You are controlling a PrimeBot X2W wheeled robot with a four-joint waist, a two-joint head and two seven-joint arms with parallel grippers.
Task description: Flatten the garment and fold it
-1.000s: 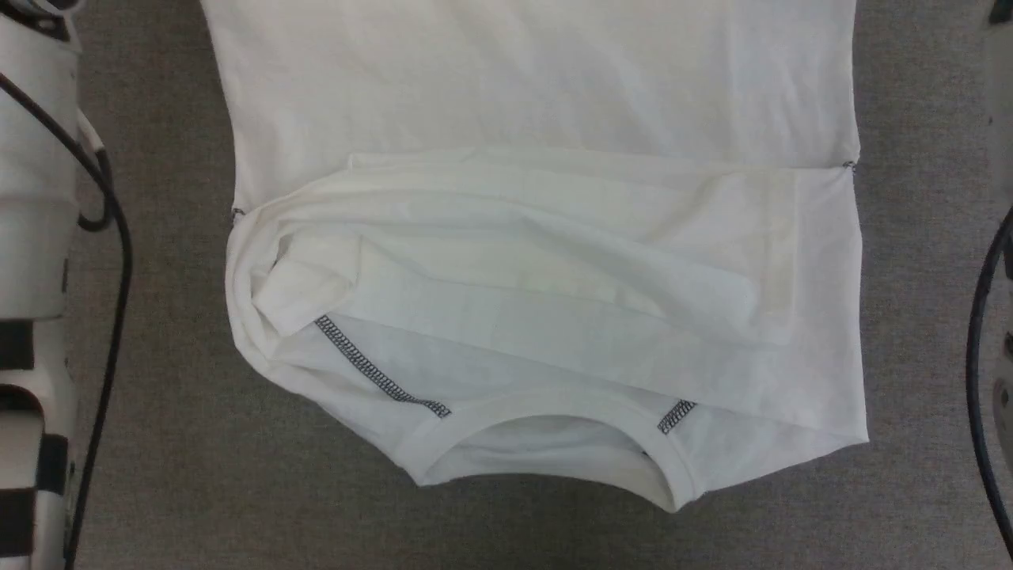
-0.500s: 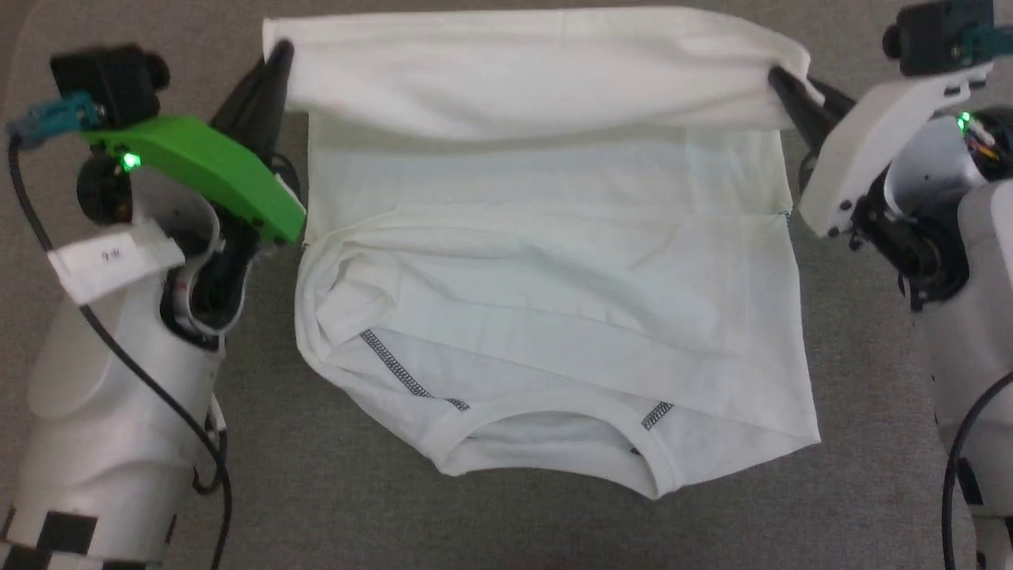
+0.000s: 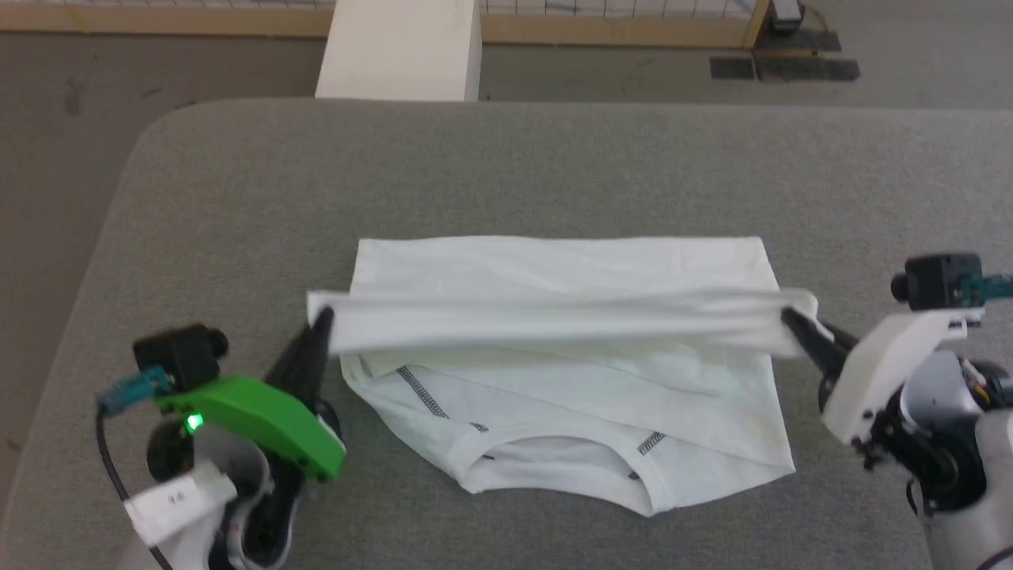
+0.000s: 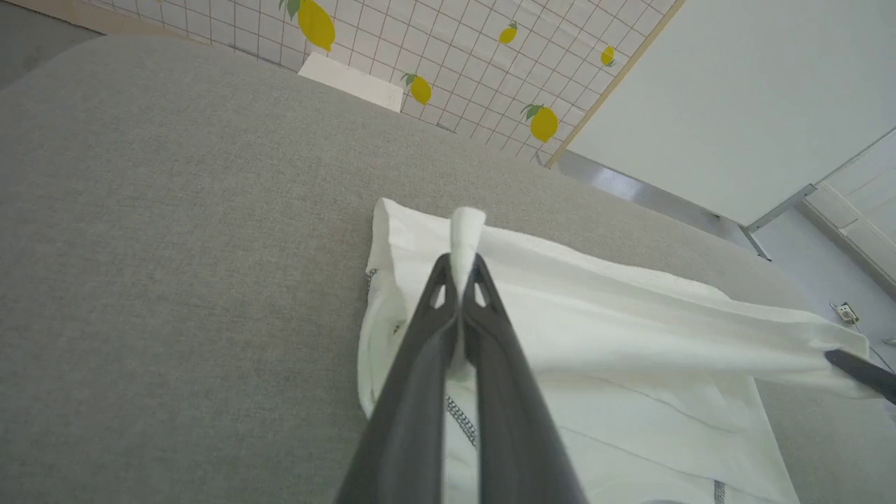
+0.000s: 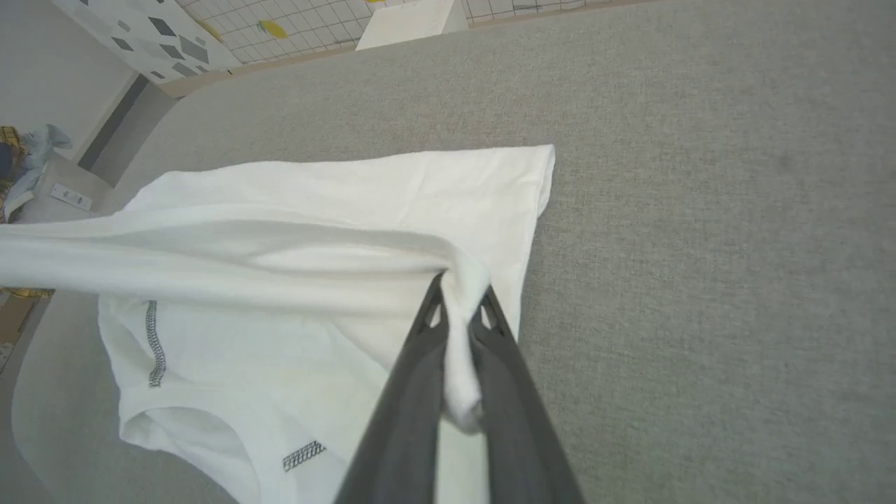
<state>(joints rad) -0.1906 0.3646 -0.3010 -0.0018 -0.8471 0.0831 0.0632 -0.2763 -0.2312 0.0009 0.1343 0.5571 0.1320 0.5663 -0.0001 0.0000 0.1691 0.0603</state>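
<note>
My left claw [image 3: 320, 318] is pinched tight on the white short-sleeved T-shirt with dark grey zigzag stitching [image 3: 554, 261], at the shirt's 9 o'clock side. Its two long dark fingers are pressed close together with white cloth squeezed between them. A little tuft of cloth pokes out past the tips. My right claw [image 3: 789, 319] is pinched tight on the shirt too, at its 3 o'clock side, with a thick bunch of cloth caught between the fingers. Between my two claws the cloth is pulled into one long straight band. The band is lifted above the rest of the shirt and runs from 9 o'clock to 3 o'clock across its middle. The rest of the shirt lies on the big grey cloth-covered table [image 3: 237, 198], near the table's middle. The round neck hole [image 3: 554, 459] is at the shirt's 6 o'clock end, the end closest to me. A straight edge lies flat at the 12 o'clock end. The zigzag stitches [image 3: 419, 392] show as a long line at 10 o'clock from the neck hole and a short line at 2 o'clock from it. The part near the neck has soft folds in it. Past the table at 12 o'clock stands a plain white box [image 3: 400, 47]. My left wrist view also shows a wall of white tiles with yellow lemon pictures [image 4: 420, 89].
</note>
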